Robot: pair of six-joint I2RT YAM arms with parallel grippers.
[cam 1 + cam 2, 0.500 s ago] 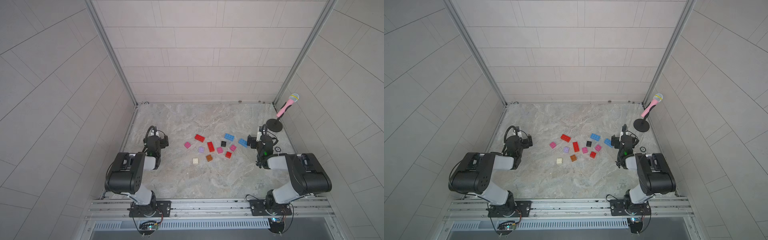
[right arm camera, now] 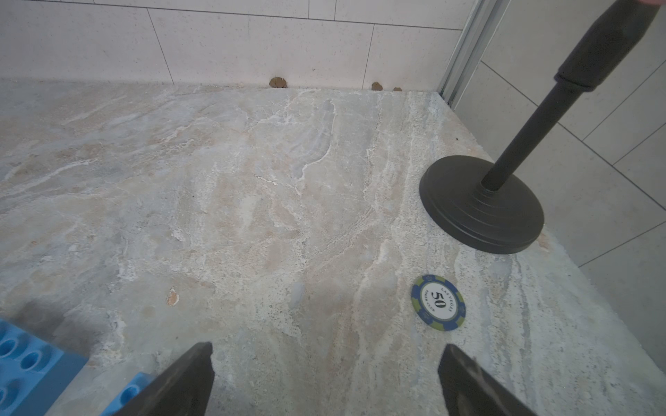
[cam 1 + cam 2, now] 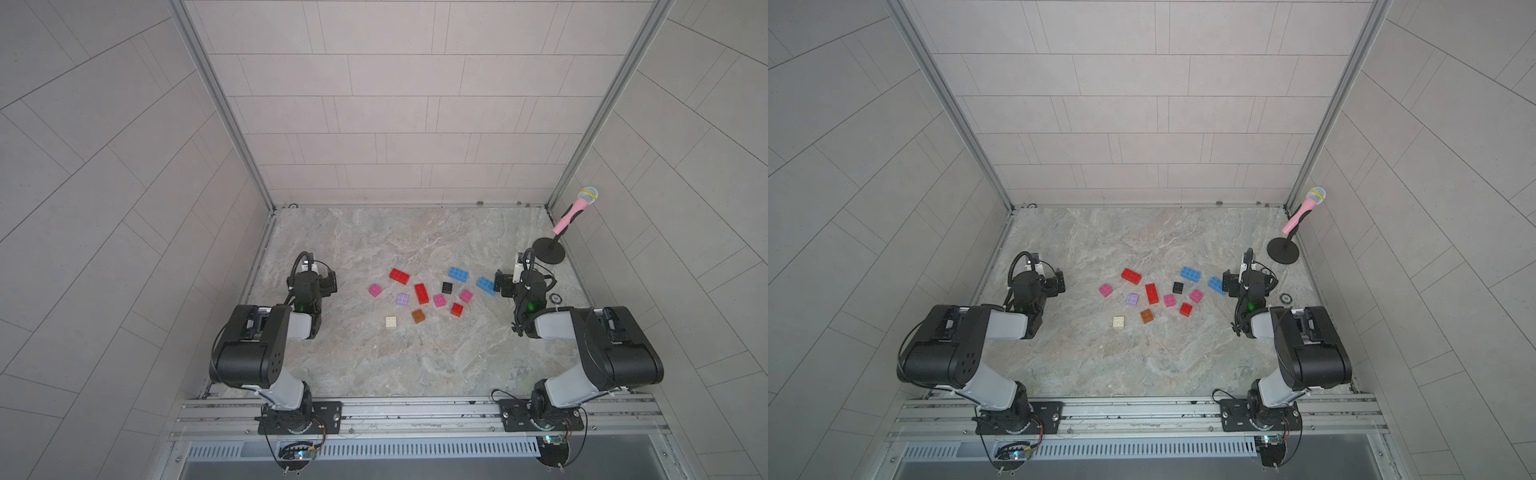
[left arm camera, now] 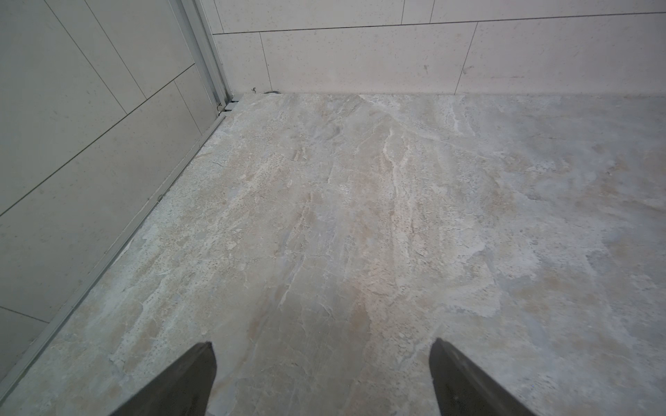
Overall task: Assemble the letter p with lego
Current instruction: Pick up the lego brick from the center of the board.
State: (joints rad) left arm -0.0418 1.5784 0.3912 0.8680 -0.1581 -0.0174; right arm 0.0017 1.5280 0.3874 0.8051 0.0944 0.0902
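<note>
Very start for us: our left fingers (image 4: 187, 381) and right fingers (image 2: 180, 381) are spread wide, holding nothing. The small studded plastic lego bricks (image 3: 440, 300) lie loose around the middle of the marbled grey table (image 3: 374, 365), none joined. We'd pinch the oblong red brick (image 3: 422, 293) across its narrow width, coming straight down.

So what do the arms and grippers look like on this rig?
Both alike: left arm and right arm have bulky black joint housings, pale grey links, a black cable loop at the wrist and a green light. The left gripper and right gripper show dark, tapered fingers.
</note>
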